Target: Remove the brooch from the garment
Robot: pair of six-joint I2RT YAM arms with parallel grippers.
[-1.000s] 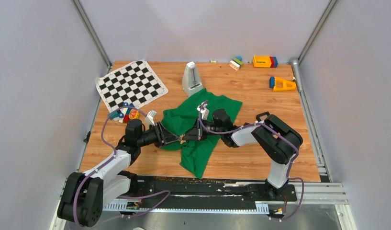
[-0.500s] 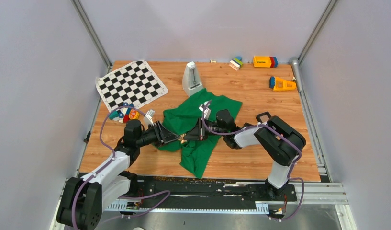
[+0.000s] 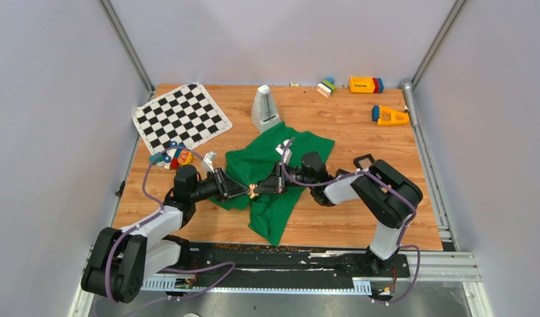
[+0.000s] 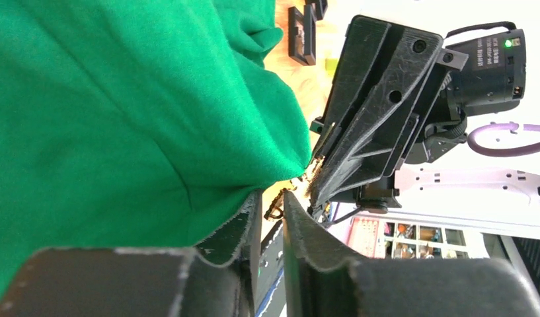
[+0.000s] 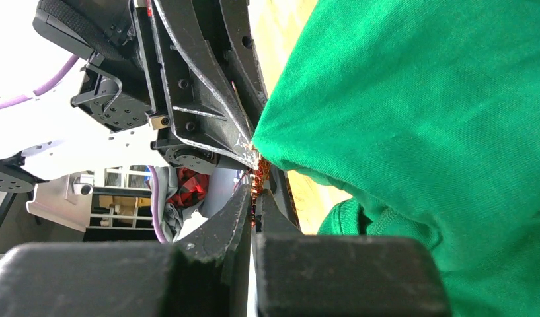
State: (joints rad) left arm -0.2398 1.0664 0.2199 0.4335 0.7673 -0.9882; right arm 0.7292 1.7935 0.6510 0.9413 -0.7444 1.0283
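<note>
The green garment [image 3: 280, 155] lies crumpled mid-table. It also fills the left wrist view [image 4: 121, 99] and the right wrist view [image 5: 419, 99]. Both grippers meet tip to tip at its left fold. The brooch [image 3: 253, 191] is a tiny orange speck between them. My right gripper [image 5: 257, 181] is shut on the red-orange speckled brooch [image 5: 259, 173]. My left gripper [image 4: 272, 193] is nearly closed, with a small dark part of the brooch [image 4: 275, 208] between its tips and cloth draped over its left finger. The right gripper [image 4: 379, 132] faces it closely.
A chequered mat [image 3: 181, 117] lies at the back left, with a small toy pile [image 3: 174, 157] beside it. A white wedge-shaped object [image 3: 265, 107] stands behind the garment. Coloured blocks [image 3: 366, 84] and an orange piece [image 3: 390, 116] are at the back right. A black square frame [image 4: 300, 36] lies on the wood.
The right wrist has shifted slightly to the right and the left arm slightly forward. Both sets of fingertips stay together at the fold.
</note>
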